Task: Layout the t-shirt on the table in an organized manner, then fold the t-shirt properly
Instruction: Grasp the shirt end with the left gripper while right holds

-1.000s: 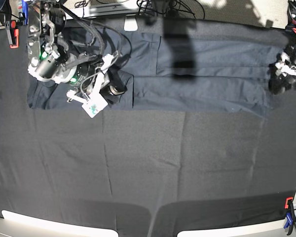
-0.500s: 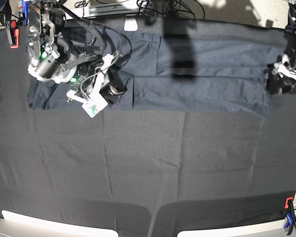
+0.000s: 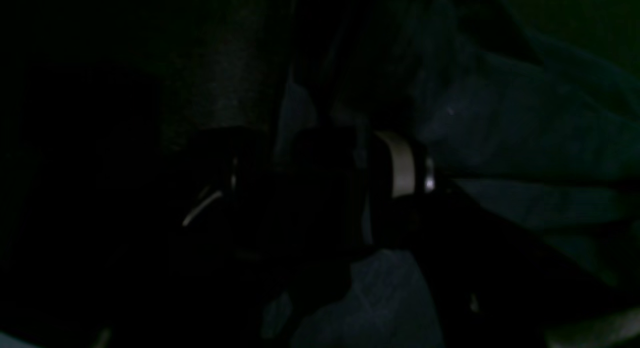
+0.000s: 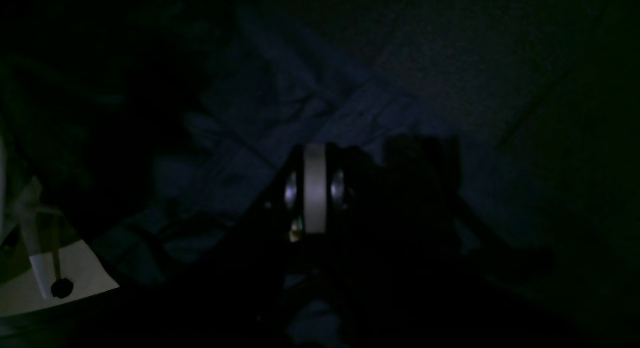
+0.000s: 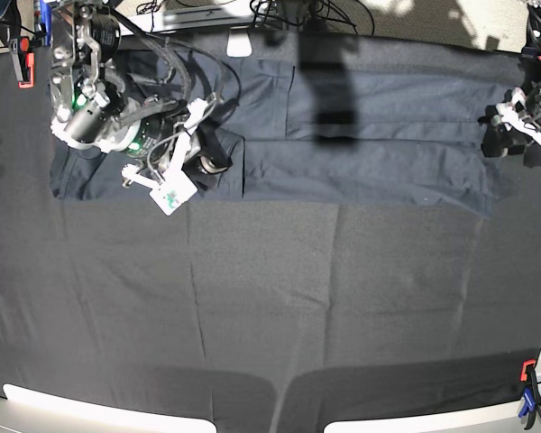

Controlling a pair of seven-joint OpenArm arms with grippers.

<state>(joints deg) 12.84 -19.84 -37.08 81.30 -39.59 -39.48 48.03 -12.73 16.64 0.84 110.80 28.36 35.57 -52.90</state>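
The dark navy t-shirt (image 5: 370,135) lies as a long flat band across the far part of the table (image 5: 270,307). My right gripper (image 5: 212,162) hovers above the shirt's left part beside a vertical fold edge and is shut. The dim right wrist view shows its dark fingers (image 4: 420,157) over rumpled cloth (image 4: 300,112), and I cannot make out any cloth pinched between them. My left gripper (image 5: 494,142) hovers at the shirt's right end, jaws spread. In the dark left wrist view it (image 3: 315,178) stands over shirt fabric (image 3: 525,137) with nothing visibly held.
A red clamp (image 5: 24,68) sits at the far left edge, and a red and blue clamp (image 5: 527,388) at the near right corner. A white card (image 5: 171,194) hangs from the right arm. Cables and a white object (image 5: 239,42) lie behind the shirt.
My left gripper has shifted slightly away at the shirt's right end. The right arm and the shirt have not moved.
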